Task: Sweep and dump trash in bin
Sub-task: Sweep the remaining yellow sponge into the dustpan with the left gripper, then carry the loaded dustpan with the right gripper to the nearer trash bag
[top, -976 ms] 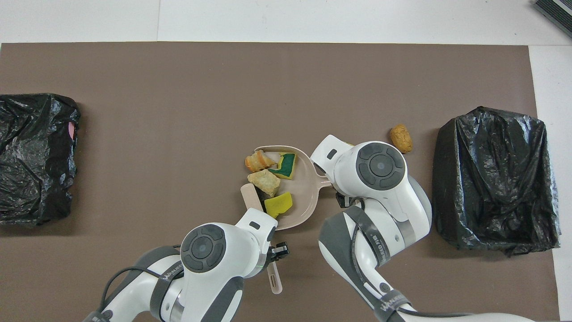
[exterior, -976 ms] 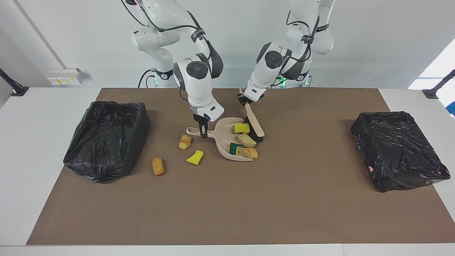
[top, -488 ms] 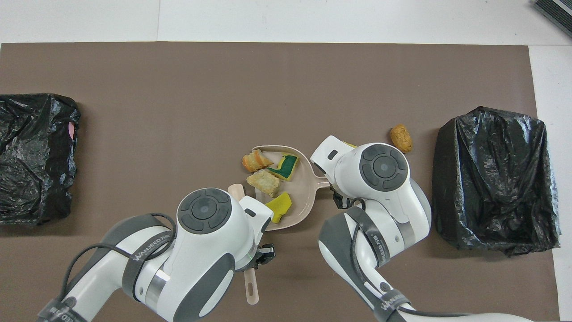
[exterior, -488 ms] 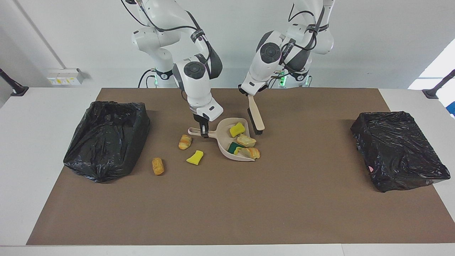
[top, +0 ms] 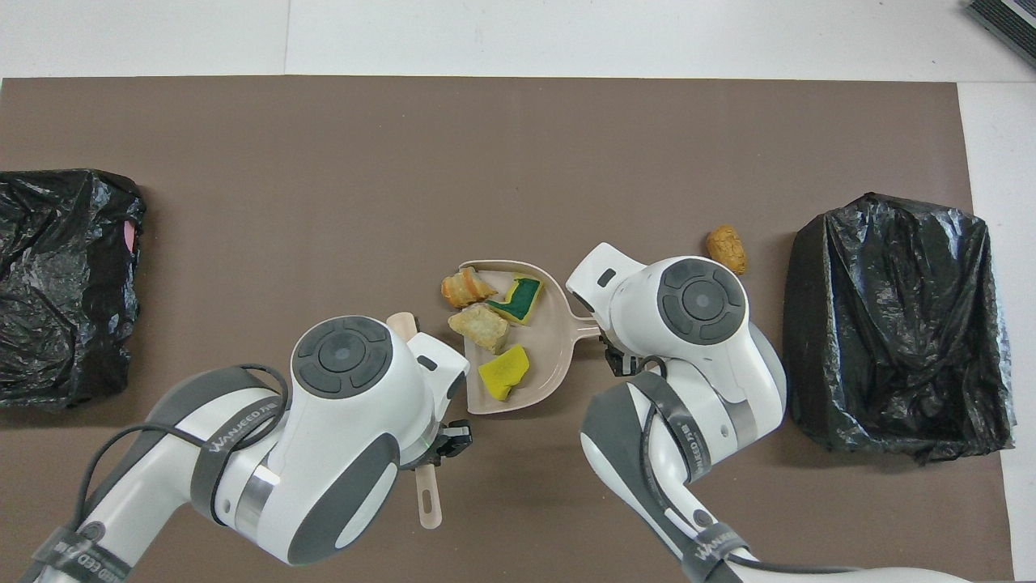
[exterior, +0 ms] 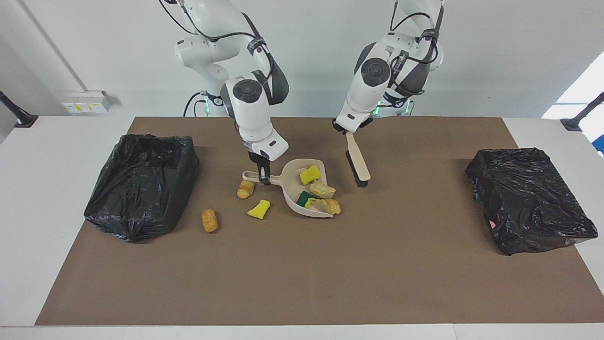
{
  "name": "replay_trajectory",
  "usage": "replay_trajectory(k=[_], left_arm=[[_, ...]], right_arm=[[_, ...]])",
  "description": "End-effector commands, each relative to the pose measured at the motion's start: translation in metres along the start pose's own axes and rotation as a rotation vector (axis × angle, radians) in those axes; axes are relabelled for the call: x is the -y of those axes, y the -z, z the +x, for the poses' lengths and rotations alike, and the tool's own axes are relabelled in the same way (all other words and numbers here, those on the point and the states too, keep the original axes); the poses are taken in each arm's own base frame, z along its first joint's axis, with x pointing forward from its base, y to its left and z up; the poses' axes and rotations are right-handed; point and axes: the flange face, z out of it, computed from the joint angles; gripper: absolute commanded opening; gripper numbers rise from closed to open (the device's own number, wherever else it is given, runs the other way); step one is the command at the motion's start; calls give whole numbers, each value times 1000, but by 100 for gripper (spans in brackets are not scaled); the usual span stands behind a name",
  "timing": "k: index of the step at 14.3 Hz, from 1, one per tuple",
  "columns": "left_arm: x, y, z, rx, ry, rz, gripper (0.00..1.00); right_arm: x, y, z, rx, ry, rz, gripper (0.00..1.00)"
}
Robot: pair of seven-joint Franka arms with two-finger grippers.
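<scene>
My right gripper [exterior: 263, 178] is shut on the handle of the beige dustpan [exterior: 295, 172], which lies mid-mat. In the pan are a yellow sponge [exterior: 310, 174], a bread piece [exterior: 322, 190], a yellow-and-green sponge [exterior: 306, 197] and a croissant piece [exterior: 329, 206]; the overhead view shows them in the pan [top: 550, 356] too. My left gripper [exterior: 348, 133] is shut on the handle of the beige brush [exterior: 358, 165], which hangs beside the pan toward the left arm's end. A croissant [exterior: 246, 189], a yellow sponge [exterior: 259, 208] and a bread roll [exterior: 209, 220] lie on the mat.
A black-bagged bin [exterior: 141, 184] stands at the right arm's end of the mat, close to the loose roll [top: 727, 249]. A second black-bagged bin [exterior: 528, 198] stands at the left arm's end. The brown mat [exterior: 302, 274] is bare farther from the robots.
My left gripper lifted the brush off the pan's mouth and swung it toward the left arm's end. The dustpan shifted slightly toward the right arm's end with its load.
</scene>
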Motion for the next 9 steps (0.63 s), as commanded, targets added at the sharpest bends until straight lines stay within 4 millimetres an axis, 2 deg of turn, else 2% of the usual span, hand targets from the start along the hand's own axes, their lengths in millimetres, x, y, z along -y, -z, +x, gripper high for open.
replay_trajectory(k=[1, 3, 5, 7, 9], left_arm=[[12, -5, -36, -35, -26, 16, 0], [-2, -27, -73, -80, -49, 5, 0], [-20, -54, -95, -92, -57, 15, 0], [-28, -74, -110, -111, -64, 11, 0], [-33, -92, -117, -120, -86, 11, 0]], right_arm=[[-16, 39, -30, -52, 21, 30, 0], [-28, 57, -66, -66, 15, 45, 0], [-36, 77, -97, -68, 8, 46, 0], [-42, 91, -130, -77, -24, 46, 0], [-45, 106, -162, -76, -54, 41, 0]])
